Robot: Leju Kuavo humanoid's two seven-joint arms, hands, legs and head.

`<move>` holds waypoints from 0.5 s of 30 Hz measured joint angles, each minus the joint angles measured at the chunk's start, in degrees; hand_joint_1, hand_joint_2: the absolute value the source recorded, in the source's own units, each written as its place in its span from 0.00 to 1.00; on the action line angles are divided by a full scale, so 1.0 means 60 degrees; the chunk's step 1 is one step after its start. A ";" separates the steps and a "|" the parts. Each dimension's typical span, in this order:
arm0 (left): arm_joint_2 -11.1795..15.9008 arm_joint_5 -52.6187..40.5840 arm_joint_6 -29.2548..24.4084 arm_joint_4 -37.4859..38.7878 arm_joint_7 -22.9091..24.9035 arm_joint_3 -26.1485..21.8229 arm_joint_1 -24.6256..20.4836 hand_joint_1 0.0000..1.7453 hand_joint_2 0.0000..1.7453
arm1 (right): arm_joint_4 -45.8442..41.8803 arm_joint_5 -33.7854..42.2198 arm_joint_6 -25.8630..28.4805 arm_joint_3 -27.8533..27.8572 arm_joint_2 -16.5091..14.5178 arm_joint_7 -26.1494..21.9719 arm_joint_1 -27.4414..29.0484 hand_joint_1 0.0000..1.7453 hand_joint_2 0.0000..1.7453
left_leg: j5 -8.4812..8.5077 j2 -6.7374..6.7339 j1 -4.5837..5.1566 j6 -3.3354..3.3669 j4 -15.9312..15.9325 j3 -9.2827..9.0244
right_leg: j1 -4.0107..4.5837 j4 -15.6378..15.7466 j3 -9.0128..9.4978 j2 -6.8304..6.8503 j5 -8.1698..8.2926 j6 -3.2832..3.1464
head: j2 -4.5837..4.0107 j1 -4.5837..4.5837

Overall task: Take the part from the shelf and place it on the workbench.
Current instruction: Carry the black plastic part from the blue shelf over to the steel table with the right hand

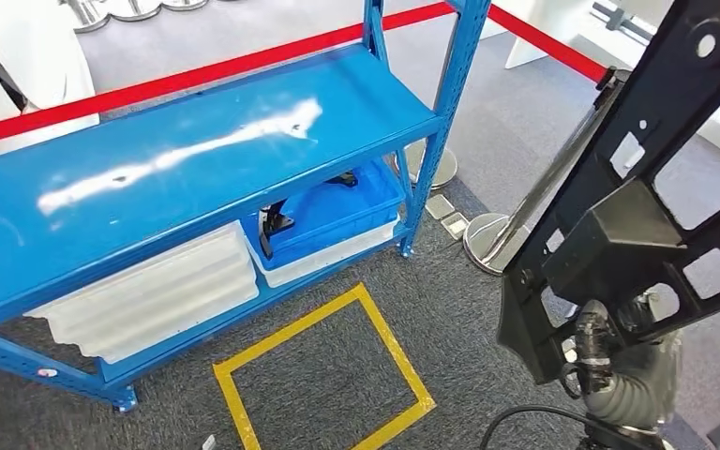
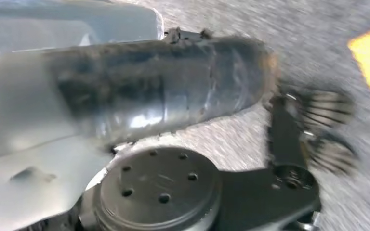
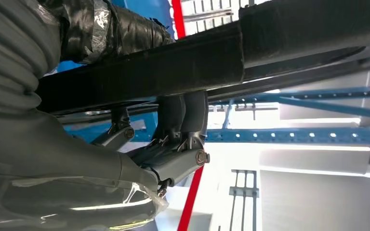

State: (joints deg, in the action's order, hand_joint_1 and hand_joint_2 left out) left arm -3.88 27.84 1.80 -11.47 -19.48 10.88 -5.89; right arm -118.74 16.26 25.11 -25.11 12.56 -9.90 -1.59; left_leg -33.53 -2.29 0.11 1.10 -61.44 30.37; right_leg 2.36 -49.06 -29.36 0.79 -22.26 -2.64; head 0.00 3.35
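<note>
One black part [image 1: 656, 178] dominates the right side of your head view: a flat perforated panel with cut-out windows and a boxy block on its face, raised and tilted, clear of the blue shelf [image 1: 197, 150]. You see the right hand [image 1: 609, 352] under its lower end, gripping the panel's lower edge, with the grey ribbed cover below it. To the left, the shelf's glossy top deck is bare; on the lower level sit a white bin [image 1: 159, 291] and, beside it, a blue bin [image 1: 337, 211] nested on another white one, with dark parts inside the blue bin. In front of the shelf, a yellow tape square [image 1: 323, 375] marks the grey carpet [image 1: 459, 309]. A red barrier tape [image 1: 187, 75] runs behind the shelf, and a chrome stanchion [image 1: 525, 225] leans in beside the part.

In the left wrist view, blurred, you see the left hand [image 2: 289, 139] over the carpet: a thick taped thumb and dark fingers [image 2: 323, 110] curled a little, apart from the thumb, with nothing between them.

In the right wrist view, the right hand's fingers [image 3: 183, 120] curl up around the dark bar of the part, the thumb pressing from the other side; you have a firm grasp there, with blue shelf beams beyond
</note>
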 joint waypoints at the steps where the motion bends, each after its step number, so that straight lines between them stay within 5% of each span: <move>1: 0.0008 0.0004 -0.0002 0.0000 0.0009 -0.0002 0.0008 0.00 0.00 | 0.0015 0.0004 0.0002 -0.0004 -0.0004 0.0005 -0.0011 1.00 1.00 | -0.0257 0.0235 -0.0025 -0.0039 -0.0640 0.0328 | -0.0040 0.0039 0.0040 -0.0113 0.0015 -0.0007 | 0.0000 -0.0001; 3: 0.0024 0.0005 -0.0005 0.0000 0.0013 -0.0004 0.0054 0.00 0.00 | 0.0044 0.0009 0.0003 -0.0011 -0.0015 0.0015 0.0005 1.00 1.00 | -0.0411 0.0397 -0.0116 -0.0164 -0.1505 0.0865 | -0.0126 -0.0052 0.0033 -0.0383 -0.0035 0.0071 | 0.0000 0.0002; 4: 0.0026 0.0005 -0.0008 0.0001 0.0007 -0.0004 0.0084 0.00 0.00 | 0.0053 0.0010 0.0003 -0.0015 -0.0019 0.0018 0.0017 1.00 1.00 | -0.0226 0.0407 -0.0180 -0.0261 -0.1466 0.0917 | -0.0185 -0.0158 0.0009 -0.0536 -0.0094 0.0150 | 0.0000 0.0001; 7: 0.0031 0.0005 -0.0008 0.0004 0.0005 -0.0001 0.0128 0.00 0.00 | 0.0062 0.0011 0.0004 -0.0011 -0.0022 0.0018 0.0015 1.00 1.00 | 0.0604 0.0826 -0.0477 -0.0663 -0.0130 0.0409 | -0.0383 -0.0862 -0.0253 -0.0974 -0.0442 0.0481 | 0.0000 0.0038; 9: 0.0025 0.0005 0.0001 0.0004 0.0027 0.0004 0.0120 0.00 0.00 | 0.0056 0.0008 0.0002 -0.0010 -0.0025 0.0021 0.0021 1.00 1.00 | 0.0609 0.1074 -0.0548 -0.0584 0.0137 0.0325 | -0.0406 -0.1352 -0.0549 -0.1193 -0.0600 0.0607 | 0.0000 0.0079; 12: -0.0041 0.0005 -0.0006 0.0004 0.0017 0.0003 0.0114 0.00 0.00 | 0.0039 -0.0001 0.0002 -0.0007 -0.0009 0.0015 0.0053 1.00 1.00 | 0.0589 0.0731 -0.0502 -0.0264 -0.0003 0.0444 | -0.0413 -0.1566 -0.0802 -0.1316 -0.0612 0.0636 | 0.0000 0.0037; 15: -0.0122 0.0005 -0.0010 0.0004 -0.0002 -0.0002 0.0094 0.00 0.00 | 0.0038 0.0002 0.0005 0.0002 0.0010 0.0018 0.0071 1.00 1.00 | 0.0596 0.0458 -0.0419 -0.0140 0.0002 0.0450 | -0.0430 -0.2722 -0.1417 -0.0574 -0.1120 0.0675 | 0.0000 -0.0012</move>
State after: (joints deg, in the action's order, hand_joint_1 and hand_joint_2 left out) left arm -4.61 27.87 1.74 -11.45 -19.49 10.87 -5.32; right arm -118.51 16.27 25.14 -25.10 12.62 -9.79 -1.16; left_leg -29.95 0.46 -2.40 0.26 -61.43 33.07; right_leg -0.23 -65.39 -37.86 -2.66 -28.98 1.41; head 0.00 3.28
